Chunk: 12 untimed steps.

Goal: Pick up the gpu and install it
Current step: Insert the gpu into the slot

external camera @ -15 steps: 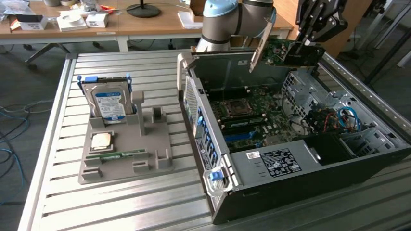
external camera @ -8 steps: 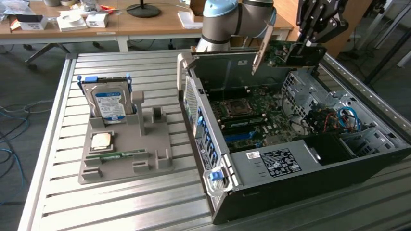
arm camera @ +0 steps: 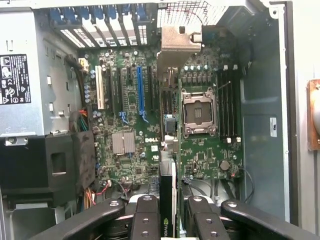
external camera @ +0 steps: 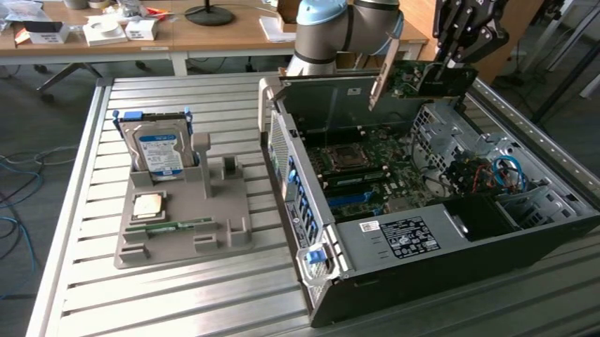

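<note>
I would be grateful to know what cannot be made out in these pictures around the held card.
1. Wrist view: the thin green gpu card, clamped edge-on in the black gripper, shows neither face and hides a strip of the green motherboard behind it.
2. Exterior view: the gripper covers part of the card.
3. Exterior view: the blue-white label on the silver hard drive is too small to read.
</note>
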Each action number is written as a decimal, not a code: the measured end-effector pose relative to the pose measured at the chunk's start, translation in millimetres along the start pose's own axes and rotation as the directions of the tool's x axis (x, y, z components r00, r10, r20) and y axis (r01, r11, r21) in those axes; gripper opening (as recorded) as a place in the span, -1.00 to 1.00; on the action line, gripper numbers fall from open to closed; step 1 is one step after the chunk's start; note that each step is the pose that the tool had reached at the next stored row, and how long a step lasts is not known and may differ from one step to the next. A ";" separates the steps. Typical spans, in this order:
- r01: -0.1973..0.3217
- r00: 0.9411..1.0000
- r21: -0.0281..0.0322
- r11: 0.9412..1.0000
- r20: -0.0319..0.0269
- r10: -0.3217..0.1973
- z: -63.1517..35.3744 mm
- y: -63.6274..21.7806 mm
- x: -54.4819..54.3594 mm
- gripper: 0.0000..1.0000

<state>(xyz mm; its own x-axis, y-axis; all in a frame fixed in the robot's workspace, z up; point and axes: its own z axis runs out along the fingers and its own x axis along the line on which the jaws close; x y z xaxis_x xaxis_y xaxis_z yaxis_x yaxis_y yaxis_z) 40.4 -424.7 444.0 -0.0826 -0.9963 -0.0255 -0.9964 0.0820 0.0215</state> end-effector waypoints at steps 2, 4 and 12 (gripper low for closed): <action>0.001 1.000 0.011 1.000 0.002 -0.001 0.2 1.2 0.1 -0.47; 0.002 1.000 0.018 1.000 0.003 -0.002 0.3 2.1 0.2 -0.47; 0.002 1.000 0.020 1.000 0.003 -0.002 1.7 7.6 0.7 -0.47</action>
<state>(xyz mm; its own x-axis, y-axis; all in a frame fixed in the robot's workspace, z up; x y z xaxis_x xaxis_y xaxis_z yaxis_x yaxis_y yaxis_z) 32.7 -424.7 442.4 -0.0803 -0.9964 -0.0290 -0.9968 0.0803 0.0016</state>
